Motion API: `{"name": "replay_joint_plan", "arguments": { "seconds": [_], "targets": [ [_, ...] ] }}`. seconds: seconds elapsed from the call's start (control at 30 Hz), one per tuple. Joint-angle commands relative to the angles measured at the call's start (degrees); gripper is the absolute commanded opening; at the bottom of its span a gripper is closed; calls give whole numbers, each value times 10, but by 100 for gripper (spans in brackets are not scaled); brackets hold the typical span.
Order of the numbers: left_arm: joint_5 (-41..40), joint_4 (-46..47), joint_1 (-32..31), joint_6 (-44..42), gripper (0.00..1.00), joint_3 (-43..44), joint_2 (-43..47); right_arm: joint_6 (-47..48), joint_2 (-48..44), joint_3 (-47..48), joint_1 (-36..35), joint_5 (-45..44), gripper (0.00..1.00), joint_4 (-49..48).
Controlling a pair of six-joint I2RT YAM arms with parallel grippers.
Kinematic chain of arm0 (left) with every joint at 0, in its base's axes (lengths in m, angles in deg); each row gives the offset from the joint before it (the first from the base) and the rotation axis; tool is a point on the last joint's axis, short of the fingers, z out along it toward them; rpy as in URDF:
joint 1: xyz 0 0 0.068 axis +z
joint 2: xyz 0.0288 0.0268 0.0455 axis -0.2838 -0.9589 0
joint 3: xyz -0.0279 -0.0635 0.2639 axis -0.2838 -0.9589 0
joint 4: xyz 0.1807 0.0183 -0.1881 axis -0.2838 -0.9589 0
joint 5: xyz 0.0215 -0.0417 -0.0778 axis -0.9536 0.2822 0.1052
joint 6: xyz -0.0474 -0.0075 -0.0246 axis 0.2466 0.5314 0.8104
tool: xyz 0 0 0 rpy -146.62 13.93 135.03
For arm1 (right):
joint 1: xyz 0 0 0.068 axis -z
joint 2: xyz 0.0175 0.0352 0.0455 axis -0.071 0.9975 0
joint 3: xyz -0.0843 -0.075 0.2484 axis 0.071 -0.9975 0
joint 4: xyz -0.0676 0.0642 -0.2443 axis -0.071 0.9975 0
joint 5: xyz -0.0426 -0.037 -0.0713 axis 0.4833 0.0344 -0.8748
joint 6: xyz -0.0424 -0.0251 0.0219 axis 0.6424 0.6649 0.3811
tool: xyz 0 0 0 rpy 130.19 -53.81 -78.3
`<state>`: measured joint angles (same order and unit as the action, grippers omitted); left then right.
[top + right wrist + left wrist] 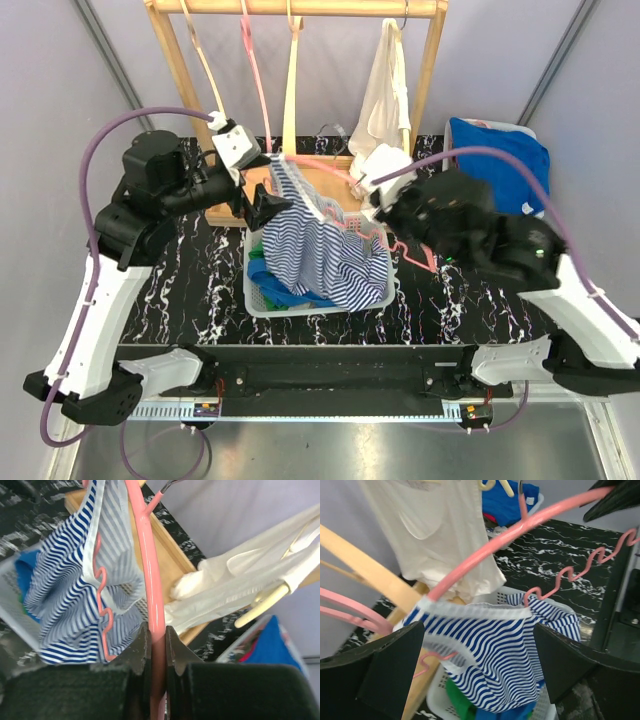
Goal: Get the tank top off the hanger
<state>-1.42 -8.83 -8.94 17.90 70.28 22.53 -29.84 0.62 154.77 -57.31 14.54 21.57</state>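
– Tank top (325,245) freed?
– Partly: it is hung at 9 o'clock of the pink hanger (150,570), clamped by the right gripper (156,630); left gripper (477,655) is spread wide, empty. Sliding off remains.

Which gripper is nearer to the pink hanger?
Right. The right gripper is shut on the pink hanger; the left gripper is open, its jaws either side of the striped tank top.

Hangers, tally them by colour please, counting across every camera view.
Pink: 2, bare pink hanger and held pink hanger in the right pincer
Cream or pale wood: 3, two bare cream hangers, one cream hanger under the white top
Total: 5
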Motion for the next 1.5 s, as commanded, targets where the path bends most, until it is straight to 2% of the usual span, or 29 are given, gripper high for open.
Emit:
{"name": "replay_joint_plan", "arguments": {
  "seconds": [0.0,0.07,0.2,0.37,0.53,0.57,0.7,0.77,0.87,1.1,1.47],
  "targets": [
    [29,39,2,62,99,-29,17,124,-4,-49,-79,-201,0,-134],
    [7,39,2,59,99,-31,23,158,-20,-72,-102,-234,0,-174],
    [-31,26,1,39,99,-24,32,138,-39,-67,-109,-236,0,-165],
    [-54,17,5,30,99,-38,50,71,-36,-34,-110,-225,0,-56],
    [-136,26,24,54,99,-118,75,8,-41,-4,-115,-222,0,39],
    [-131,26,26,66,99,-130,76,-1,-48,2,-116,-215,0,45],
    [-13,49,28,131,99,-169,78,-37,-65,4,-117,-146,0,50],
    [7,75,35,161,99,-190,74,-43,-58,1,-117,-137,0,63],
    [12,95,38,164,99,-213,68,-51,-52,-5,-117,-117,0,79],
    [148,120,35,166,99,-221,54,-54,-64,-32,-117,-96,0,69],
    [125,143,30,195,99,-215,38,-43,-42,-39,-117,-82,0,41]
  ]
}}
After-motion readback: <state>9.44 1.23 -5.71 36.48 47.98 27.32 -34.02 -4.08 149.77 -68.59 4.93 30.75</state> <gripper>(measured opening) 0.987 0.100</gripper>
